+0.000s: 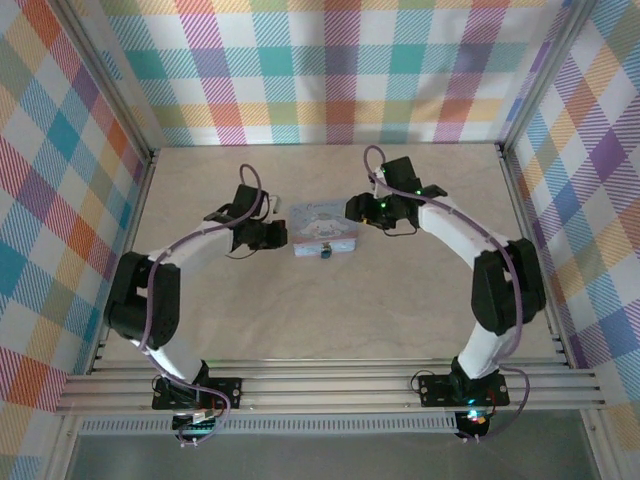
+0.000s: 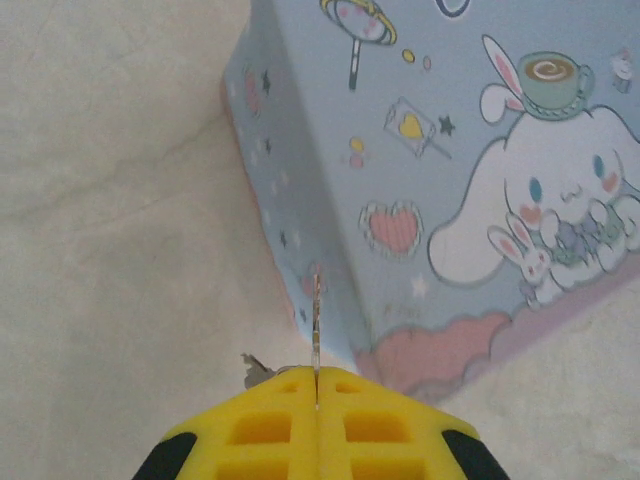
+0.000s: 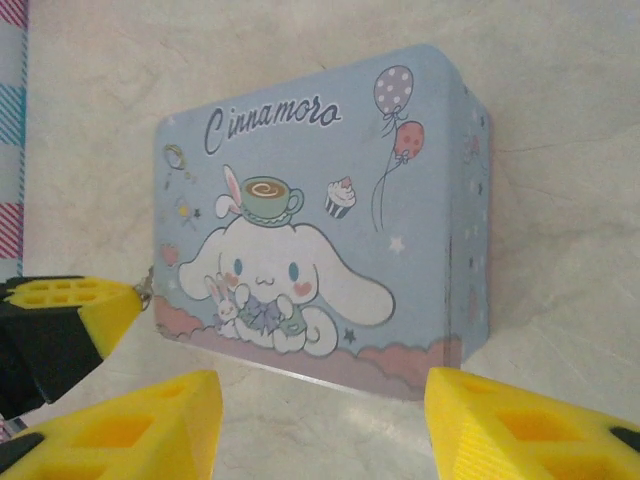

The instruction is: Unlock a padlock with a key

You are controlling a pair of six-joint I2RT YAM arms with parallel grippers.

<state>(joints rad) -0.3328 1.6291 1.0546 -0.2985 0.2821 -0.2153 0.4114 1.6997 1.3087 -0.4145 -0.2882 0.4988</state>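
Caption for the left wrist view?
Left tool shut on the key, blade pointing at a corner of the cartoon tin.

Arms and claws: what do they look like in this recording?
Left arm and right arm have white tubular links, black joint housings and a looping purple cable each. Green lights glow near the right wrist. The left claw and right claw have yellow fingers with square recesses on black backing.
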